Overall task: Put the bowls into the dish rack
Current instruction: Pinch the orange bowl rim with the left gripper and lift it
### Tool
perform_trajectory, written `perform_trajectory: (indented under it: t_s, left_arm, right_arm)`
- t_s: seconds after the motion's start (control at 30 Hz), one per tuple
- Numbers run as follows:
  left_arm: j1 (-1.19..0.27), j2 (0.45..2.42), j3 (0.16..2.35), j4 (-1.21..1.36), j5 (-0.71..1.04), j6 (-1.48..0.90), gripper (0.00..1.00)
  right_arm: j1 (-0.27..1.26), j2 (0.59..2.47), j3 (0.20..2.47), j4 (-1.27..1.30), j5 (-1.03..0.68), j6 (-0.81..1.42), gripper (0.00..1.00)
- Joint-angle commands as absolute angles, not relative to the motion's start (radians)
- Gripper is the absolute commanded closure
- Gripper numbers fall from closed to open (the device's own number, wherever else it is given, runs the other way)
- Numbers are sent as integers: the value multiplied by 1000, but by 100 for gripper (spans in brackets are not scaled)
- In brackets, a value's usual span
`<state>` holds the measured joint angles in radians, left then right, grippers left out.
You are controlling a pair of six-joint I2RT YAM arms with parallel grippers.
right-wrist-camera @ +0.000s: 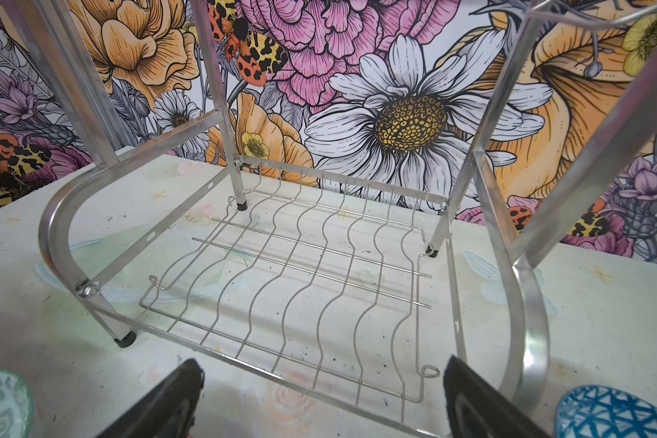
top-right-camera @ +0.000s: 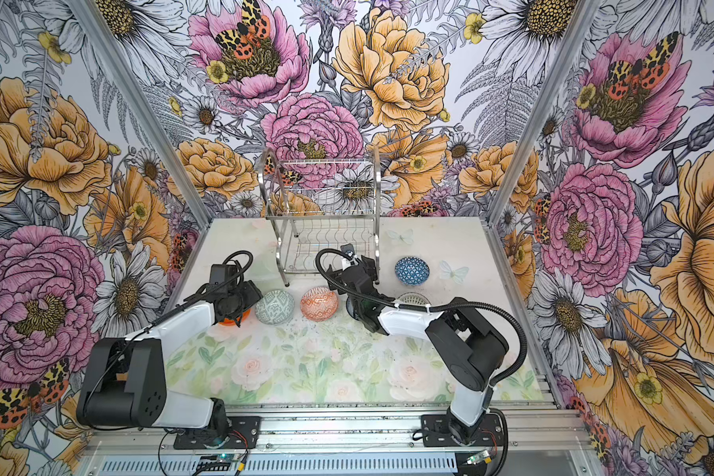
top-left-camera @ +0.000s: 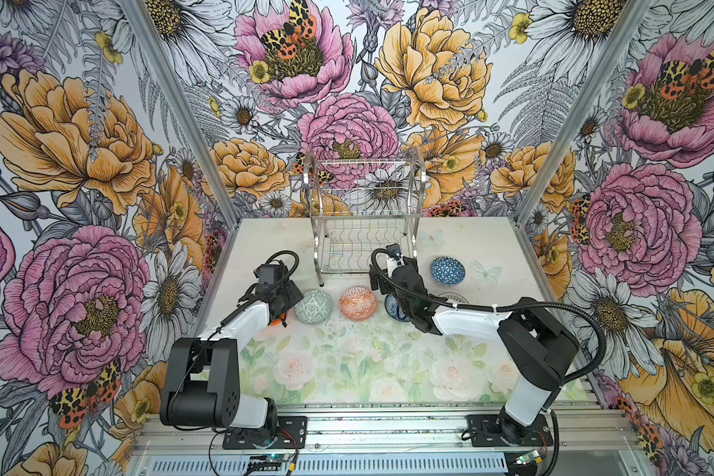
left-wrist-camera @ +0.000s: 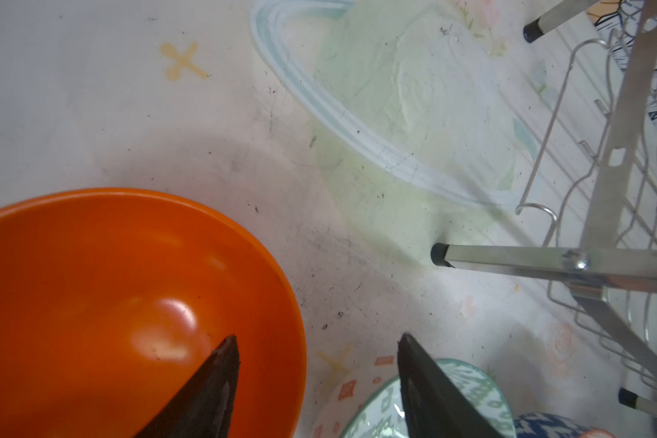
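Observation:
The plain orange bowl (left-wrist-camera: 111,303) sits on the table, mostly hidden under my left gripper (top-left-camera: 282,303) in both top views. That gripper (left-wrist-camera: 318,336) is open, with one finger inside the bowl and the other outside its rim. To its right stand the grey-green bowl (top-left-camera: 314,307) and the orange-white bowl (top-left-camera: 357,303). The blue-white bowl (top-left-camera: 447,270) is right of the dish rack (top-left-camera: 363,214). My right gripper (right-wrist-camera: 322,360) hangs open and empty before the rack's bare lower tier (right-wrist-camera: 300,273).
A dark blue bowl (top-left-camera: 393,312) and a black-white bowl (top-left-camera: 454,296) lie partly hidden under the right arm. The rack's front leg (left-wrist-camera: 439,255) stands close to my left gripper. Floral walls close in the table (top-left-camera: 347,371) on three sides.

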<state>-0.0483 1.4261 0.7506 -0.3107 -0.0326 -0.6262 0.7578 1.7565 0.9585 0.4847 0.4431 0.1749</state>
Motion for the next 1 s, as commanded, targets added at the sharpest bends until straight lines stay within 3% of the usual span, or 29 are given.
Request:
perform_trajectory:
  t_s: [0.0, 0.07, 0.43, 0.53, 0.63, 0.73, 0.97]
  left_arm:
    - [-40, 1438, 791, -325, -80, -591, 35]
    - [-38, 1448, 801, -332, -90, -582, 36]
    - [-40, 1558, 849, -371, -113, -532, 60]
    - [-40, 1557, 852, -380, -119, -527, 68]
    - [-39, 1550, 859, -393, -123, -525, 82]
    - [-35, 1528, 859, -402, -126, -528, 88]
    - [-20, 1450, 850, -402, -78, -557, 97]
  right_arm:
    - [752, 1760, 971, 514, 439, 192, 0]
    - [752, 1763, 972, 514, 435, 193, 0]
    - [752, 1765, 976, 515, 436, 196, 0]
    - [752, 1764, 977, 516, 439, 196, 0]
    - [752, 1766, 978, 515, 440, 196, 1]
    - [752, 1769, 977, 515, 440, 197, 1]
    - [752, 1766, 977, 516, 439, 201, 1]
